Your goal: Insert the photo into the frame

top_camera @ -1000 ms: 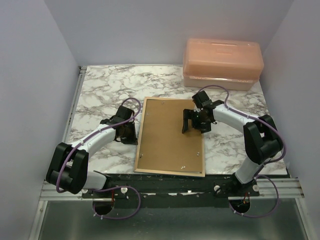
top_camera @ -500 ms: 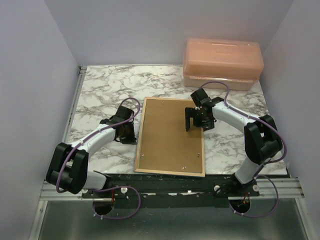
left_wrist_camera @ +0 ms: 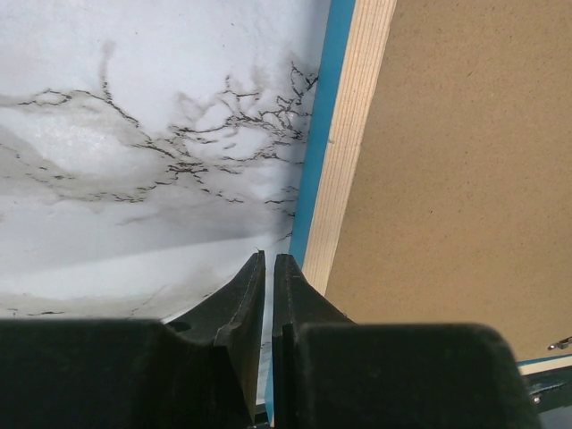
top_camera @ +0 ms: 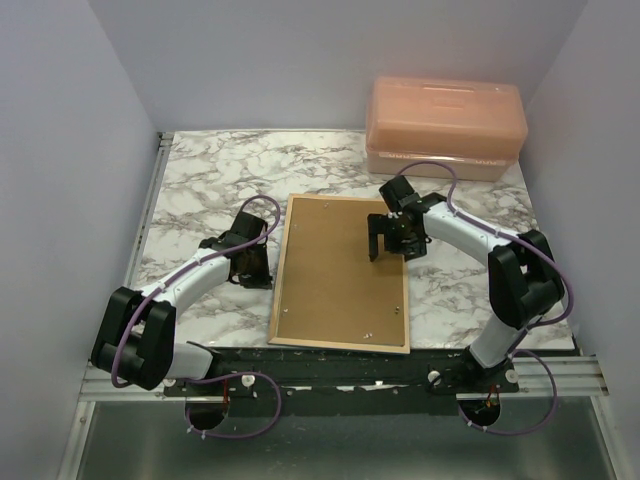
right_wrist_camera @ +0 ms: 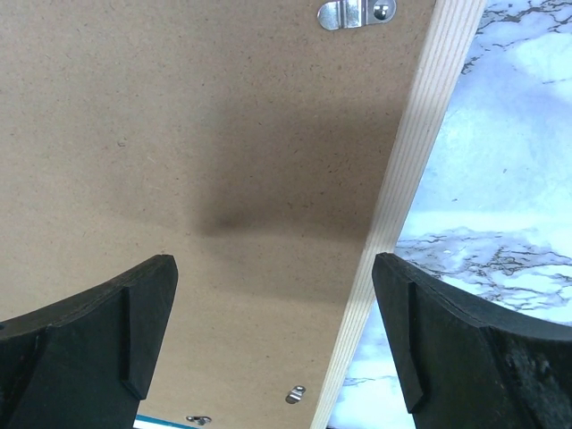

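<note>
Frame [top_camera: 277, 290] lies face-down on the table [top_camera: 200, 180] with the backing board [top_camera: 335, 280] seated in it. Photo isn't visible in any view, can't tell if it's under the board. Left fingers [left_wrist_camera: 253, 290] are nearly shut and empty, at the frame's left edge. Right fingers [right_wrist_camera: 116, 357] are wide open and empty, over the board near the right rim. Risks: pressing down skates the frame across the slick marble, or a fingertip snags a clip [right_wrist_camera: 356, 12] and bends it.
</note>
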`<state>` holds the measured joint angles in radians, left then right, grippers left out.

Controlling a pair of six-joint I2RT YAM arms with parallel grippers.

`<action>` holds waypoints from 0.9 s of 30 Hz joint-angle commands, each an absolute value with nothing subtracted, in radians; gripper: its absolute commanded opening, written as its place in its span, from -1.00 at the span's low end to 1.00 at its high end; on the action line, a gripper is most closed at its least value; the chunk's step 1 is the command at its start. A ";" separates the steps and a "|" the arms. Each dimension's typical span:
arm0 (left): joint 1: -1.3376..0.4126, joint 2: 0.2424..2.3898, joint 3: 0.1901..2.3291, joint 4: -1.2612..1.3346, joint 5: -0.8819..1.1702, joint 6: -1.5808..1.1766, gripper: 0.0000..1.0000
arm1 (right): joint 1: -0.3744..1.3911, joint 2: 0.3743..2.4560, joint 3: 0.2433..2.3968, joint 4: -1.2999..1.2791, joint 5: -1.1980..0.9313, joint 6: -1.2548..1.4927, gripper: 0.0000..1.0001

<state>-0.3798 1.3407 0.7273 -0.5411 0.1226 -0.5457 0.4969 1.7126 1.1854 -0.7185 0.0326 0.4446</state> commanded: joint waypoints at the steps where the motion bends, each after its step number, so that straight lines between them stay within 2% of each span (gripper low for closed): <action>1: -0.380 1.318 0.746 -0.543 0.108 -0.537 -0.77 | 0.505 1.749 1.156 -0.699 0.020 0.464 0.99; 19: -0.380 1.324 0.750 -0.537 0.126 -0.535 -0.77 | 0.506 1.727 1.076 -0.621 -0.207 0.494 1.00; 27: -0.380 1.326 0.752 -0.526 0.146 -0.536 -0.77 | 0.517 1.700 1.054 -0.636 -0.245 0.499 1.00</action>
<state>-0.3798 1.3399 0.7277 -0.5407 0.1238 -0.5446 0.4911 1.6863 1.1038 -0.6350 -0.1074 0.4568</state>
